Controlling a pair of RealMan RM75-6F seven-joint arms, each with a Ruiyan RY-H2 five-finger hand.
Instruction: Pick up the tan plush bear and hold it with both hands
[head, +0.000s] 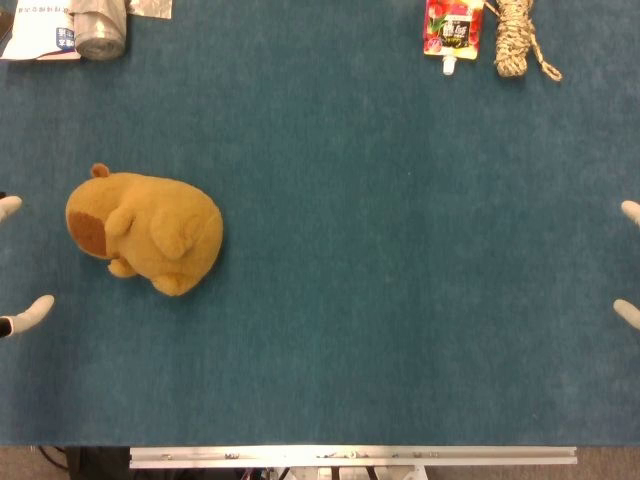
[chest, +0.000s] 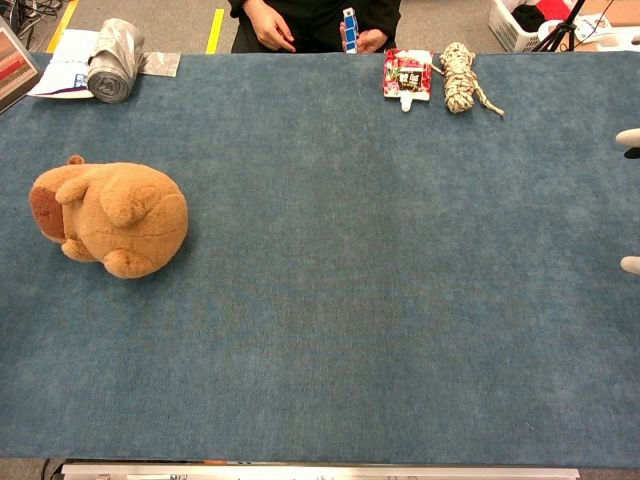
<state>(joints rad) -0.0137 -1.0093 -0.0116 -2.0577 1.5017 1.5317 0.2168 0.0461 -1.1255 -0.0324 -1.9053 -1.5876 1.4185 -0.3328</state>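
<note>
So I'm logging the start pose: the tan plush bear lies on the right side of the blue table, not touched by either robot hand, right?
Not quite. The tan plush bear lies on the left side of the blue table, as the head view shows. It is indeed untouched: only fingertips of the left robot hand and right robot hand show at the edges.

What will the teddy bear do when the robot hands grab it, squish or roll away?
The tan plush bear looks soft and fuzzy, so it will probably squish in rather than stay stiff. It looks stuffed, so it is likely light for its size. It lies on its side on the blue cloth, which probably stops it rolling or sliding much.
</note>
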